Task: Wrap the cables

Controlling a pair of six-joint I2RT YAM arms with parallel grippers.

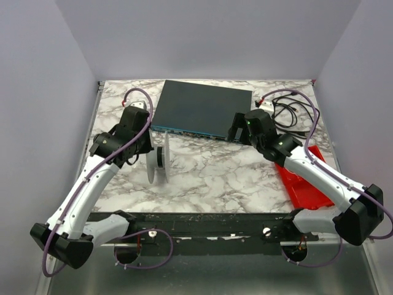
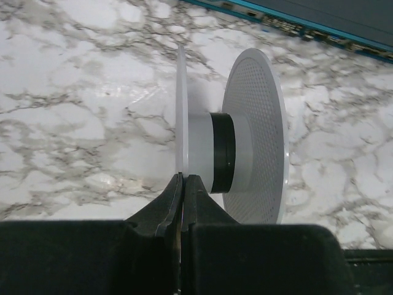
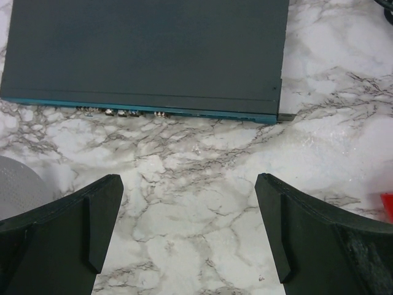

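**Just in front of the network switch: spool clamped, wire not in sight**

Just in front of the network switch, off its left half, the left gripper is pinched tight on the rim of one flange of a white spool. The spool stands on edge on the marble table. Its white hub with a black band is bare, with no turns on it. By the switch's front right corner the right gripper hangs over the marble, spread wide and holding nothing.

The thin white cable cannot be made out in any view. A tangle of black cords lies to the right of the switch; whether the wire sits among them I cannot tell.

The step in hand looks like fetching the wire's end with the free arm. To do it well:

- **Finding it:** locate the wire before reaching, and steer clear of the thicker black cords.
- **Gripping it:** so fine a strand needs the jaws brought almost fully together, close to its end.
- **Holding the spool:** the pinch on a thin flange may flex or slip, so the spool is best kept upright and steady.
- **Winding:** feed the wire between the flanges, against the hub, under light tension so the turns do not spring loose.
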